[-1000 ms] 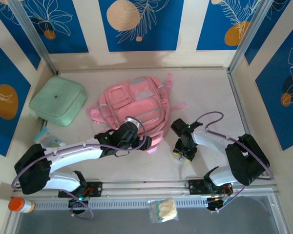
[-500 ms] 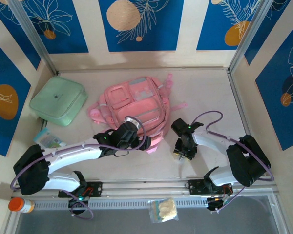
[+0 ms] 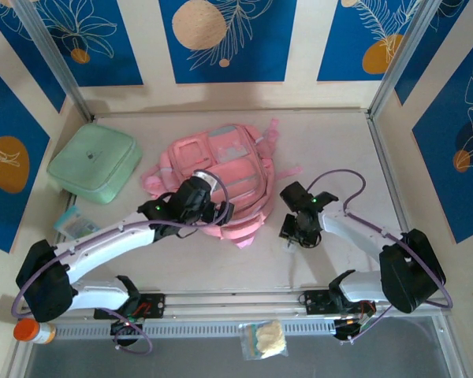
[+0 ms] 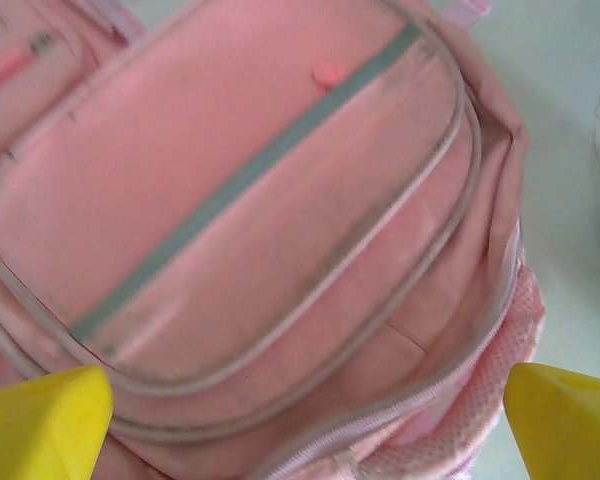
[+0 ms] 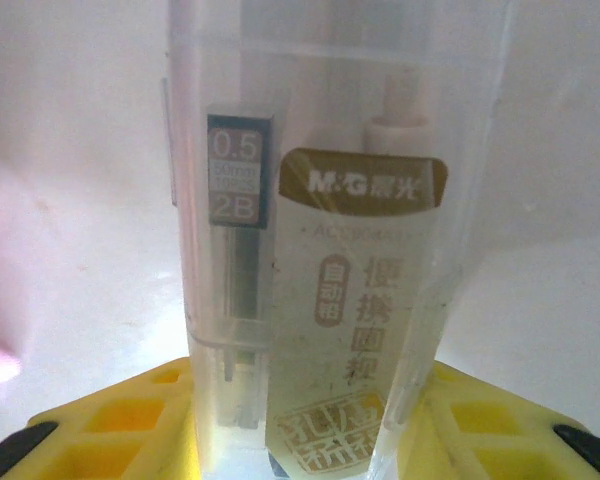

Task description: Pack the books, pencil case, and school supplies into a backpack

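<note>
While the left arm stretches out long and low from its base at the near edge, its forearm runs diagonally across the pale table [image 3: 339, 150] and carries the left gripper [image 3: 211, 208] over the near half of the large pink fabric backpack [image 3: 221, 161]. In the left wrist view we look down on the backpack's [image 4: 240, 200] rounded, grey-piped front pocket. The two yellow fingertips [image 4: 40, 420] stand spread wide at the lower corners, holding nothing.

The right arm is bent at the elbow beside the right wall, and its wrist turns the right gripper [image 3: 293, 235] downward above bare table, just right of the backpack. Its yellow fingers [image 5: 130, 420] pinch a clear plastic pack of pencil leads [image 5: 320, 250] with a gold and white printed label, which stands upright between them.

The backpack lies flat in the middle of the table, with a mint green square pouch [image 3: 93, 161] well apart to its left.

Compared with a second ago, the left arm has reached farther, moving its gripper from the backpack's near edge onto its front. The right gripper has moved a little away from the bases with the pack.
</note>
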`<move>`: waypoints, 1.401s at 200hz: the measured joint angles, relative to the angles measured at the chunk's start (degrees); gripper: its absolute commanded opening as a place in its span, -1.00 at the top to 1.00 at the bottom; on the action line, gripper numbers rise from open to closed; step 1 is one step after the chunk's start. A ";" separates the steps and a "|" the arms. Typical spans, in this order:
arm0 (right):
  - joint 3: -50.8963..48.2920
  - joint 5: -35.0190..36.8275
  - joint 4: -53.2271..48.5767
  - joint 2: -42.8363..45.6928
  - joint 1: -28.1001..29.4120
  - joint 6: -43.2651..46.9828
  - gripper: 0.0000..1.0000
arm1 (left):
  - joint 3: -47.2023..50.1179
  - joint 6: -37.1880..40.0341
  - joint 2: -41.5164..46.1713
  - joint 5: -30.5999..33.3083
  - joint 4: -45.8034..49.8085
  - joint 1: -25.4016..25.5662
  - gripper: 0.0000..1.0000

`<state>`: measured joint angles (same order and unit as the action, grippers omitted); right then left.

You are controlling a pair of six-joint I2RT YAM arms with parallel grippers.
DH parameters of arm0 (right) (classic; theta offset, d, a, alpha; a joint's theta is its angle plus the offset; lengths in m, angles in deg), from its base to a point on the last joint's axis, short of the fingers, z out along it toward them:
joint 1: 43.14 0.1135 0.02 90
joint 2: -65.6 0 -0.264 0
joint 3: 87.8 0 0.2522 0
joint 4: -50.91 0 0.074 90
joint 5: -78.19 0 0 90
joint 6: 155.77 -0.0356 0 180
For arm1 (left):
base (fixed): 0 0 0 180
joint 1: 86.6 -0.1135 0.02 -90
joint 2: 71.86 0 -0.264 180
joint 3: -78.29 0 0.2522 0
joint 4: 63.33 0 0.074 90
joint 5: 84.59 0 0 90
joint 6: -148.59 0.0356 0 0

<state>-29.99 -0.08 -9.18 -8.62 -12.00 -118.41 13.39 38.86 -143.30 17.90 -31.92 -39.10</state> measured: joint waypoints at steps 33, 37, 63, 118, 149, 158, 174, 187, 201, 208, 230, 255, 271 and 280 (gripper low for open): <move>5.81 -1.53 -1.68 0.28 -1.46 4.52 0.24 | -4.79 11.26 -4.22 -0.44 0.26 -2.43 -0.99; 6.36 -1.70 -1.81 0.28 -1.55 4.87 0.24 | -5.20 12.52 -4.90 -0.48 0.20 -2.47 -0.99; 9.25 -3.45 -2.51 0.13 -2.38 7.93 0.25 | -7.28 21.64 -10.75 -3.32 -0.42 -2.56 -0.99; 11.23 -6.56 -2.80 -1.79 -4.22 11.61 0.27 | -9.05 33.33 -19.28 -1.38 -2.23 -3.04 -0.94; 11.58 -7.52 -2.82 -2.12 -5.09 12.74 0.29 | -10.32 35.76 -20.98 -0.83 -2.43 -5.27 -0.80; 12.09 -7.72 -2.95 -2.49 -5.38 13.18 0.29 | -10.56 36.52 -20.98 -0.85 -2.38 -5.77 -0.76; 13.05 -7.72 -3.10 -3.08 -5.81 13.84 0.29 | -11.34 37.22 -21.00 -0.85 -2.05 -6.40 -0.66; 13.75 -7.69 -3.21 -3.26 -6.03 14.34 0.30 | -12.07 37.35 -21.00 -1.11 -2.03 -7.32 -0.50; 14.29 -7.74 -3.21 -3.26 -6.10 14.78 0.31 | -12.39 37.20 -20.98 -1.70 -2.32 -8.33 -0.22; 14.62 -7.85 -3.32 -3.37 -6.10 14.84 0.32 | -12.39 36.79 -20.94 -2.12 -2.40 -8.61 -0.15; 15.98 -8.79 -3.52 -4.39 -6.08 15.17 0.32 | -12.33 35.54 -20.94 -4.52 -3.10 -8.68 0.18; 16.92 -9.51 -3.52 -5.27 -5.97 15.17 0.32 | -12.31 33.62 -21.27 -7.91 -3.93 -8.72 0.63; 17.33 -10.51 -3.61 -5.90 -5.95 15.15 0.33 | -12.31 33.05 -22.03 -9.66 -4.46 -8.70 1.00; 17.79 -10.93 -3.72 -6.40 -5.79 15.17 0.33 | -12.31 32.65 -22.43 -10.19 -4.50 -8.59 1.00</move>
<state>-12.20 -11.01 -12.90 -15.02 -17.79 -103.24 1.08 71.52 -165.73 7.72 -36.42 -47.69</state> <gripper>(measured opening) 0.419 0.042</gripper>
